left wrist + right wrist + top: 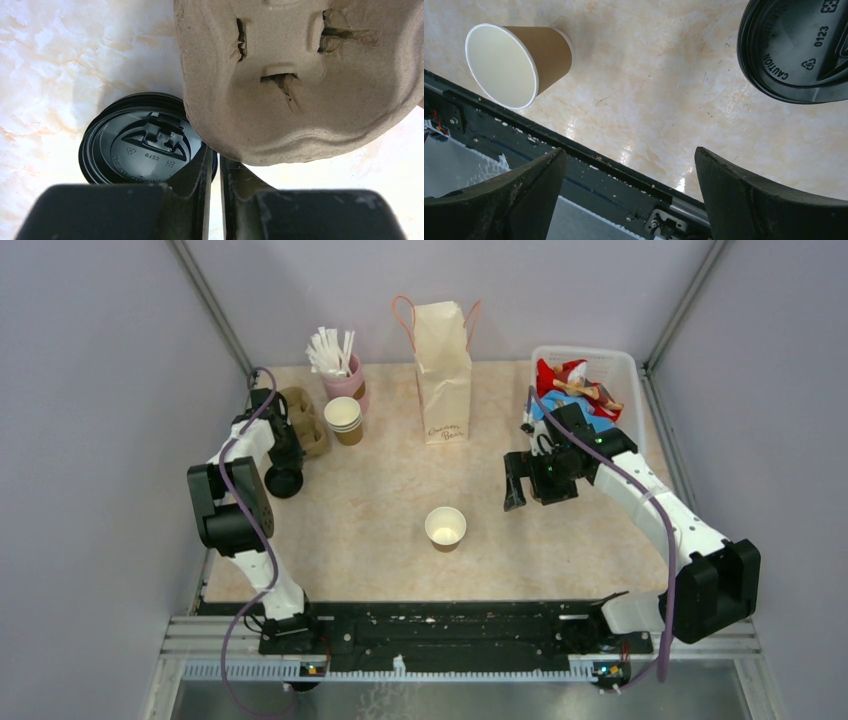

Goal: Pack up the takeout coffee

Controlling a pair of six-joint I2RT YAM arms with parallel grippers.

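My left gripper (215, 155) is shut on the near rim of a brown pulp cup carrier (300, 75), its fingers almost together; from above it (290, 452) sits at the table's left, by the carrier (308, 425). A stack of black lids (145, 150) lies just left of those fingers. A lidless brown paper cup (445, 528) stands mid-table and also shows in the right wrist view (519, 62). My right gripper (515, 485) hangs open and empty (629, 152) above the table. A black lid (796, 50) shows beside it; what is under it is hidden. No takeout coffee shows for certain.
A tall paper bag (443, 375) stands open at the back centre. Left of it are a pink cup of white straws (338, 368) and a stack of lidless cups (344, 420). A white basket (625, 365) with red and blue items sits back right. The table's near rail (589, 160) runs below my right gripper.
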